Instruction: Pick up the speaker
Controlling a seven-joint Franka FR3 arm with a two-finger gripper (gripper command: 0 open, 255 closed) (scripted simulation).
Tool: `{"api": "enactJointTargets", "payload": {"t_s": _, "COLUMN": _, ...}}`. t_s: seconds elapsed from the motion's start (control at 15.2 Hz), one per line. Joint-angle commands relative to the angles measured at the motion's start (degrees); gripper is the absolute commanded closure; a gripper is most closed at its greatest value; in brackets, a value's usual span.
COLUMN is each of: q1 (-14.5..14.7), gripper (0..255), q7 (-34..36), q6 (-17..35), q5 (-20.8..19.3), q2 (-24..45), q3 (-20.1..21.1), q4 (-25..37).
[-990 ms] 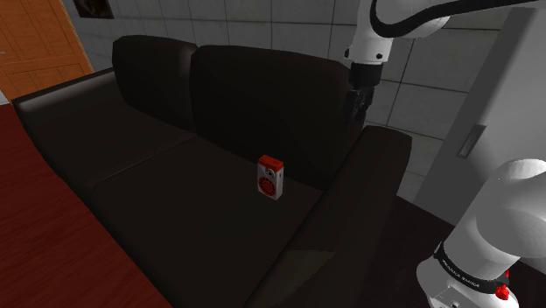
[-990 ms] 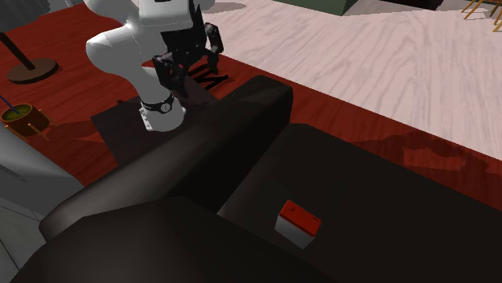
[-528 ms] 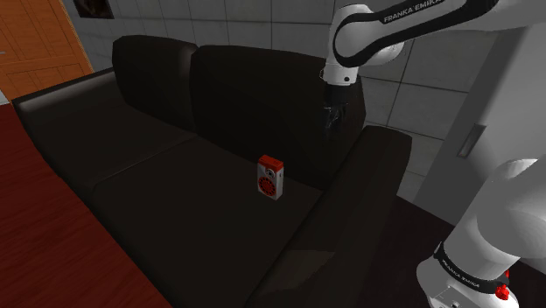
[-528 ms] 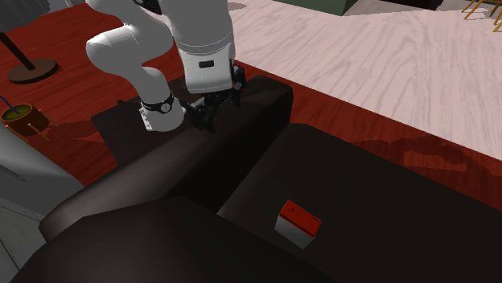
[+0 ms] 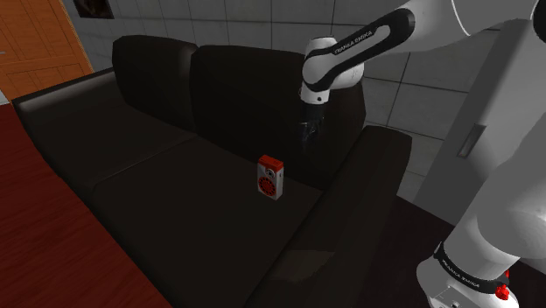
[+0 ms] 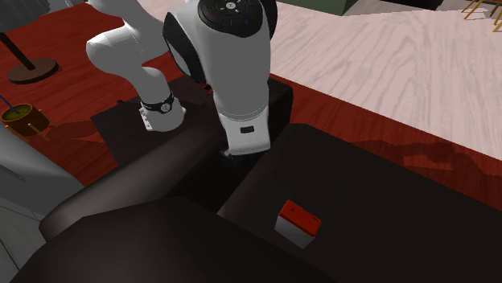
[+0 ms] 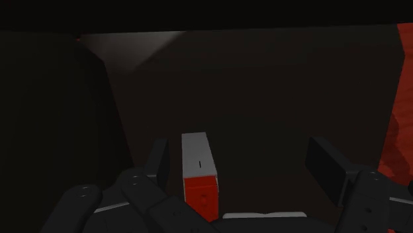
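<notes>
Speaker, a small white box with a red top and a red round on its front, stands upright on the seat of the dark sofa. It sits below the end effector, a little toward the shoulder view's left of it, and well apart from it. The end effector points down in front of the backrest, near the armrest on the stand's side.

In the wrist view its two black fingers stand wide apart and hold nothing. The speaker shows in the gap between them, closer to one finger than to the other. It lies farther off on the seat and touches neither.

In the second exterior view the white arm hangs over the armrest, and the speaker rests on the cushion beyond it, nearer the camera. A red-brown floor runs along the sofa's front.
</notes>
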Motion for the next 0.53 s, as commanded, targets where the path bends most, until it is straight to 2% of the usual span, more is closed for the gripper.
{"api": "enactJointTargets", "payload": {"t_s": 0.0, "q1": 0.12, "gripper": 0, "q7": -0.55, "q6": 1.72, "q5": 0.57, "q2": 4.11, "q3": 0.09, "q4": 2.29}}
{"api": "enactJointTargets", "payload": {"t_s": 0.46, "q1": 0.19, "gripper": 0, "q7": -2.12, "q6": 5.52, "q5": 2.21, "q2": 19.81, "q3": 0.73, "q4": 13.7}}
